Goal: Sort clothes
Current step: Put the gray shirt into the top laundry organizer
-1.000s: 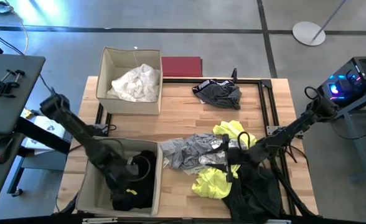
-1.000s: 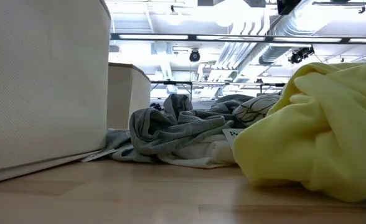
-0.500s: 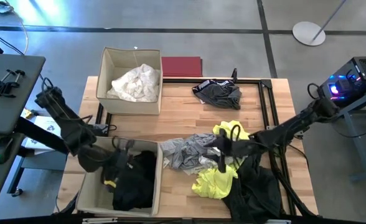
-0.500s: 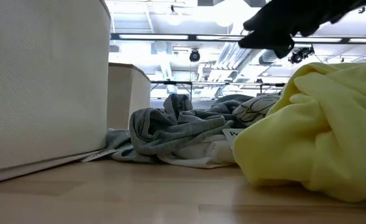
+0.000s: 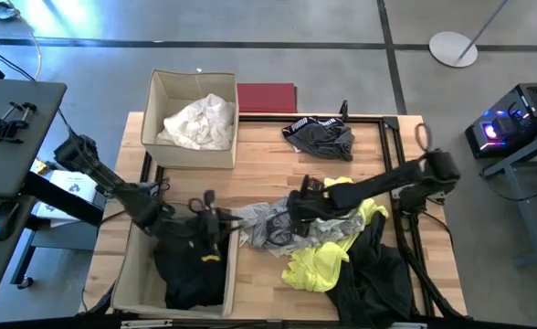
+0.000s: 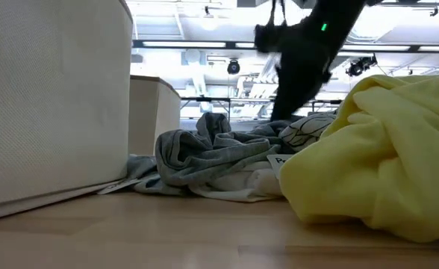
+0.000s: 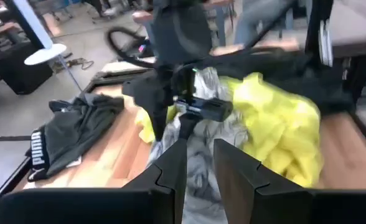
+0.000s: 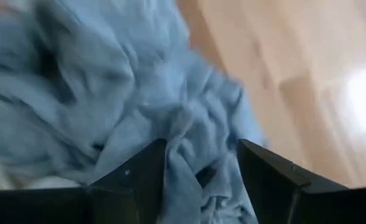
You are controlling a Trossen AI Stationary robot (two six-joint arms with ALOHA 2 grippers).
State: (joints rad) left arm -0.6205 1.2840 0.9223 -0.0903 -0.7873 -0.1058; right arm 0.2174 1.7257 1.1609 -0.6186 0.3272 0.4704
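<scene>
Two beige boxes on the wooden table [image 5: 259, 178]: far box [image 5: 189, 119] with a crumpled white garment [image 5: 198, 123] inside, near box [image 5: 173, 272] at the left front with black clothes [image 5: 192, 274] inside. Flat dark red rectangle [image 5: 266, 98] just beside the far box, at the table's back edge. Dark garment with white trim [image 5: 318, 136] alone near the back of the table, well apart from the main heap; same garment in the left wrist view [image 7: 65, 134].

Heap right of the near box: light grey garment [image 5: 273, 225] next to the box wall, neon yellow garment [image 5: 328, 256] beside and partly under it, black garment [image 5: 369, 279] at the front right edge. Seen level from the low camera: grey garment [image 6: 204, 157] against the box wall [image 6: 51, 104], yellow garment [image 6: 376, 161] large on the right.

Left gripper [image 5: 206, 217] over the near box's right rim, close to the grey garment, fingers [image 7: 170, 171] nearly closed with a narrow gap between them. Right gripper [image 5: 298, 208] down over the grey garment, in the middle of the heap; fingers [image 8: 142, 171] spread apart, grey cloth [image 8: 108, 112] filling the space ahead and between them, not pinched.
</scene>
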